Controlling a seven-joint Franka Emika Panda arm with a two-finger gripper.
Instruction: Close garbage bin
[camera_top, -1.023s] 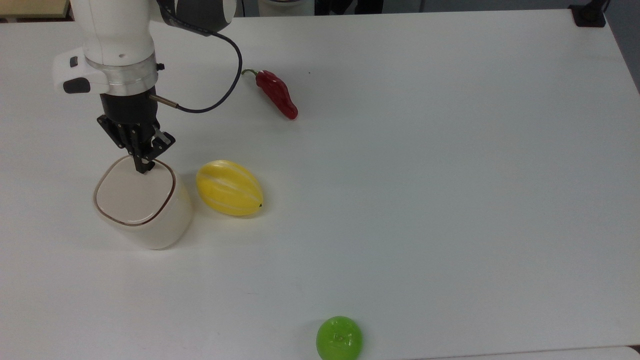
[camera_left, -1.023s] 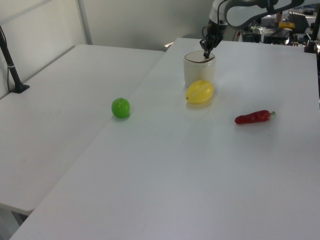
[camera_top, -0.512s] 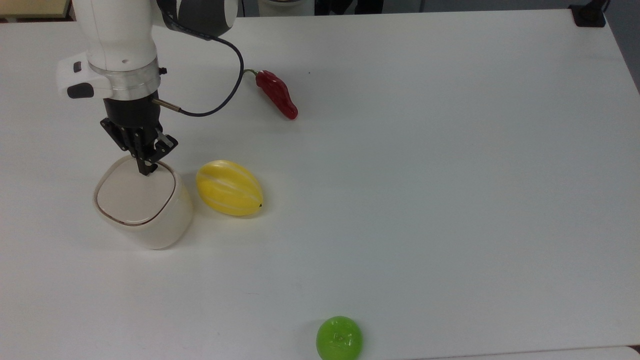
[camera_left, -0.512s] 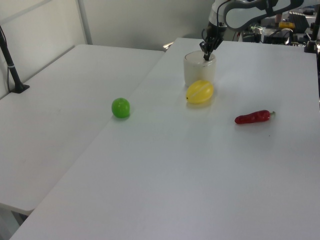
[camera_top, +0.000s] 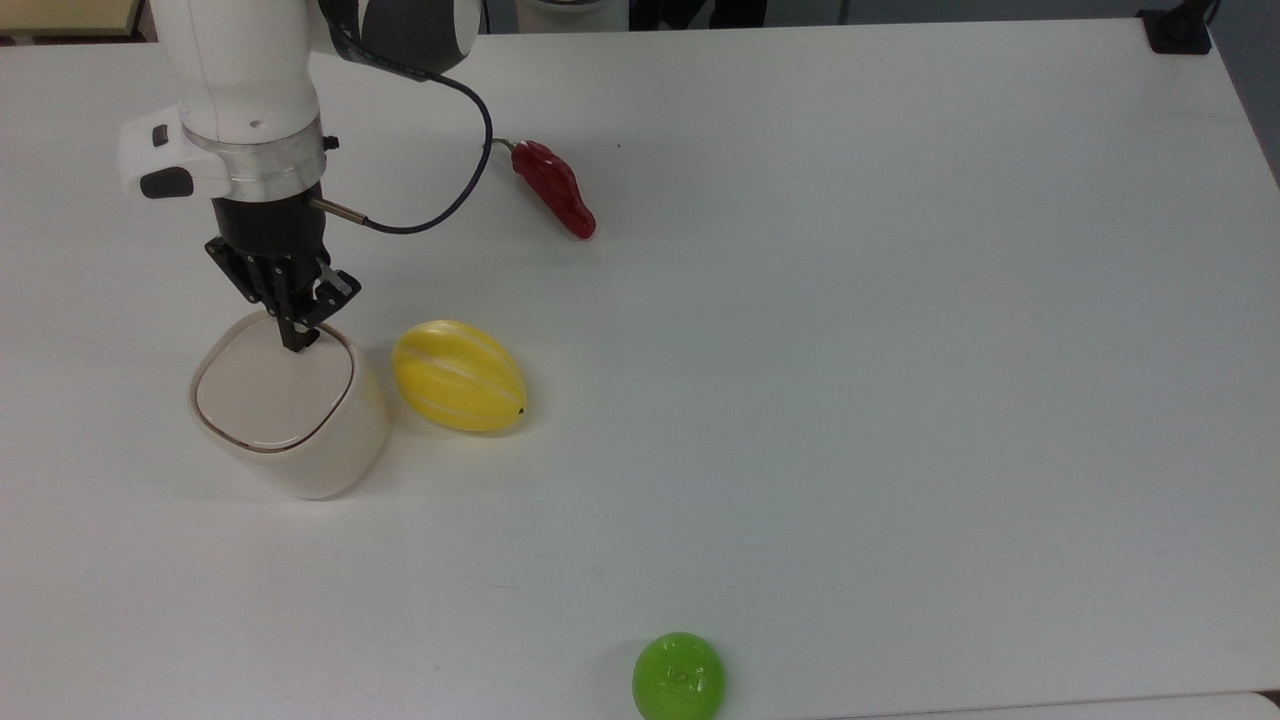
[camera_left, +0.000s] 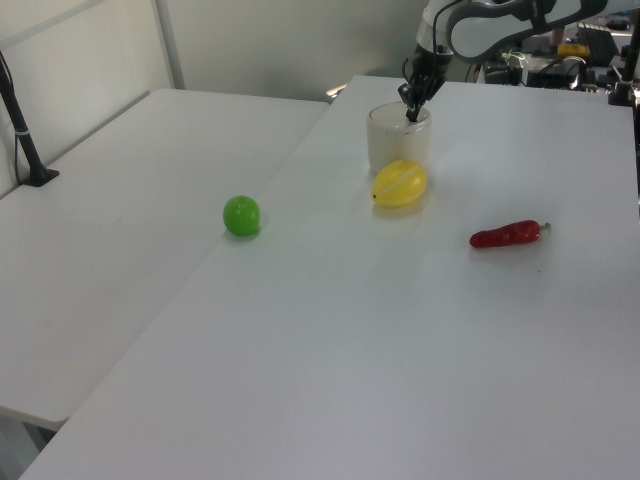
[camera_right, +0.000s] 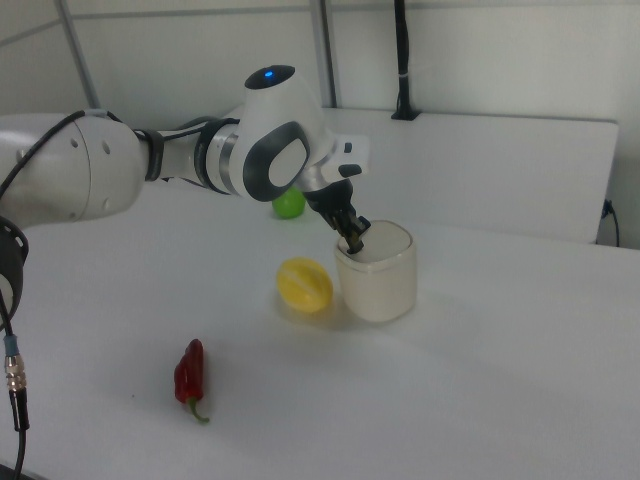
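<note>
The cream-white garbage bin (camera_top: 300, 440) (camera_left: 386, 145) (camera_right: 385, 285) stands at the top view's left, its flat lid (camera_top: 270, 390) lying down nearly level inside the rim. My gripper (camera_top: 298, 340) (camera_left: 410, 115) (camera_right: 354, 240) points down with its fingers shut together, the tips pressing on the lid's far edge near the rim. Nothing is held between the fingers.
A yellow melon (camera_top: 458, 376) (camera_left: 400, 184) (camera_right: 304, 284) lies right beside the bin. A red chili pepper (camera_top: 553, 187) (camera_left: 508, 235) (camera_right: 189, 374) lies farther off, and a green apple (camera_top: 678, 676) (camera_left: 241, 216) (camera_right: 289, 204) sits near the table's edge (camera_top: 1000, 700).
The gripper has shifted slightly toward the top view's right and down along the lid's edge, and the lid has sunk a little deeper into the rim.
</note>
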